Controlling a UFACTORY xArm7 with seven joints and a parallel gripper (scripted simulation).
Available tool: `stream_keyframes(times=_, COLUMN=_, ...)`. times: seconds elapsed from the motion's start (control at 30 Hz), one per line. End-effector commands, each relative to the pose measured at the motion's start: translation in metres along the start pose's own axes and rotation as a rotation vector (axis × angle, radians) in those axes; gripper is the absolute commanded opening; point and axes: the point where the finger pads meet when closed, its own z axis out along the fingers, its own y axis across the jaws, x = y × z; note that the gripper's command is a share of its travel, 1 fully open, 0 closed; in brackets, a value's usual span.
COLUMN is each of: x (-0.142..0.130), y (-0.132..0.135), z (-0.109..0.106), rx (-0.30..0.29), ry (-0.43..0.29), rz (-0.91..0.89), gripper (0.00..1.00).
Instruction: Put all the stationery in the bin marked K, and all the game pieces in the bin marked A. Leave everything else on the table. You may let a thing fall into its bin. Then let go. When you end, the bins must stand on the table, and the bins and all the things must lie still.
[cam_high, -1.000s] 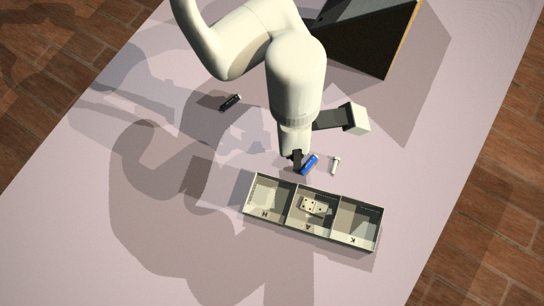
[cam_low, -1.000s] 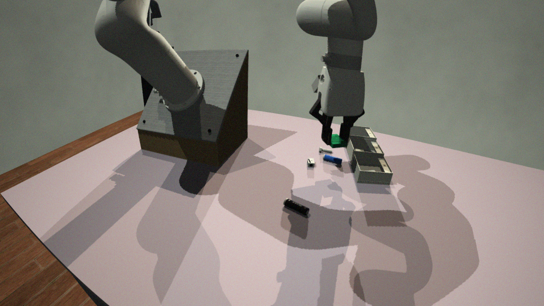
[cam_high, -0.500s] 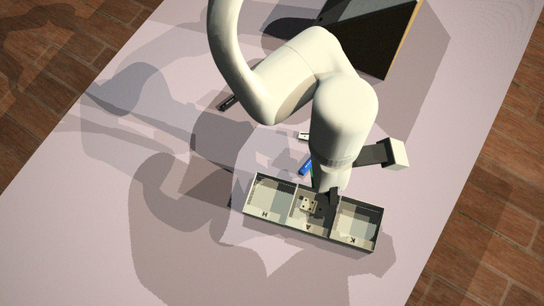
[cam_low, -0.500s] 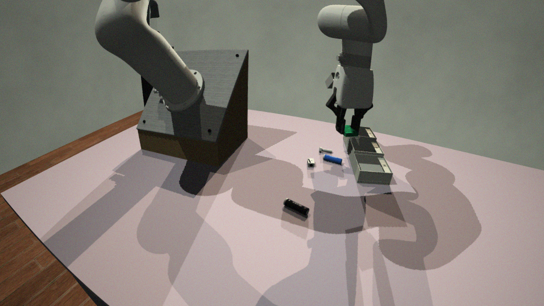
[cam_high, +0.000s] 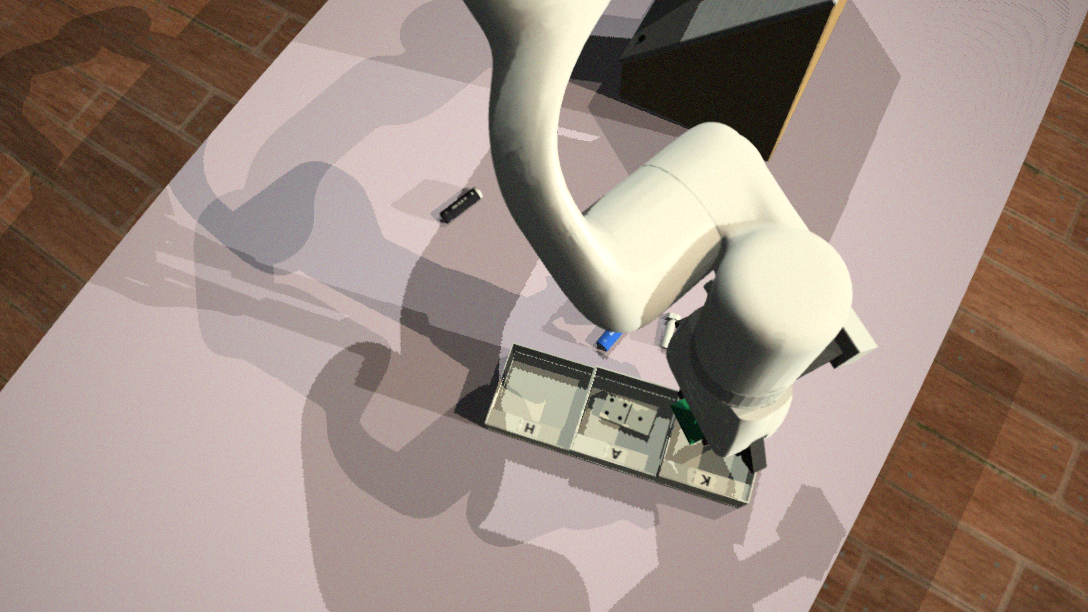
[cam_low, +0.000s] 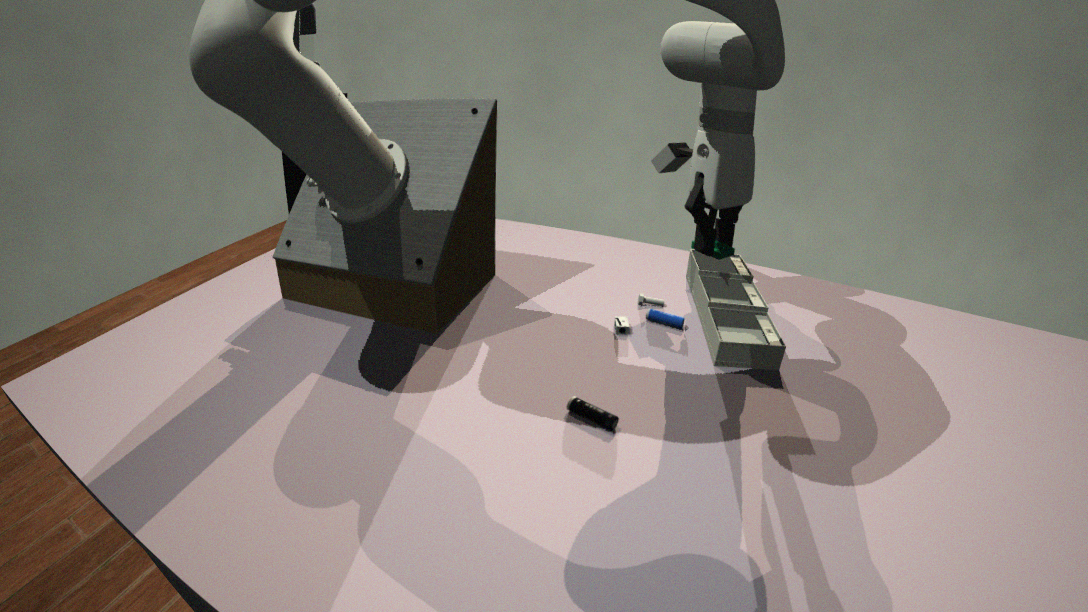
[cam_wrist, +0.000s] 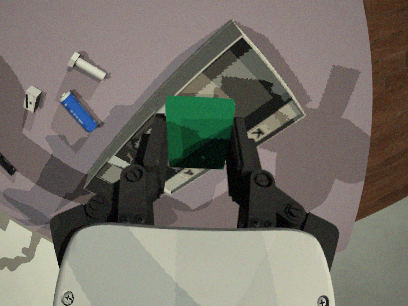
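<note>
My gripper (cam_wrist: 198, 132) (cam_low: 713, 237) is shut on a green block (cam_wrist: 200, 116) (cam_high: 687, 420) (cam_low: 722, 248) and holds it just above the bin marked K (cam_high: 703, 479) (cam_low: 735, 265) (cam_wrist: 262, 56), the end bin of a row of three. The bin marked A (cam_high: 616, 454) (cam_low: 751, 293) is the middle one and holds a domino (cam_high: 627, 414). A small pencil sharpener (cam_low: 621, 326) (cam_wrist: 31, 99) lies on the table beside the bins; the arm hides it in the top view.
The bin marked H (cam_high: 528, 428) (cam_low: 741, 353) looks empty. A blue battery (cam_high: 608, 339) (cam_low: 664, 318) (cam_wrist: 79, 112) and a bolt (cam_high: 668, 327) (cam_low: 650, 299) (cam_wrist: 87, 68) lie next to the bins. A black cylinder (cam_high: 460, 205) (cam_low: 591, 413) lies farther off. The arm's base block (cam_high: 722, 68) (cam_low: 410, 228) stands at the back.
</note>
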Motion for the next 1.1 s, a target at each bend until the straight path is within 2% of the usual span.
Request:
stream_keyframes(times=0.0, x=0.0044, y=0.021, z=-0.0008, rx=0.008, ry=0.006, rz=-0.097, gripper=0.0)
stream_keyframes(times=0.03, x=0.005, y=0.0229, z=-0.0008, rx=0.005, ry=0.006, rz=-0.183, gripper=0.0)
stream_keyframes(times=0.5, x=0.0052, y=0.023, z=-0.0008, rx=0.002, ry=0.002, rz=-0.57, gripper=0.0)
stream_keyframes(times=0.57, x=0.0052, y=0.023, z=-0.0008, rx=0.002, ry=0.002, rz=-0.57, gripper=0.0)
stream_keyframes(times=0.6, x=0.0052, y=0.023, z=-0.0008, rx=0.005, ry=0.005, rz=-0.656, gripper=0.0)
stream_keyframes(times=0.83, x=0.0052, y=0.0229, z=-0.0008, rx=0.014, ry=0.016, rz=-0.833, gripper=0.0)
stream_keyframes(times=1.07, x=0.0051, y=0.0229, z=-0.0008, rx=0.015, ry=0.018, rz=-0.846, gripper=0.0)
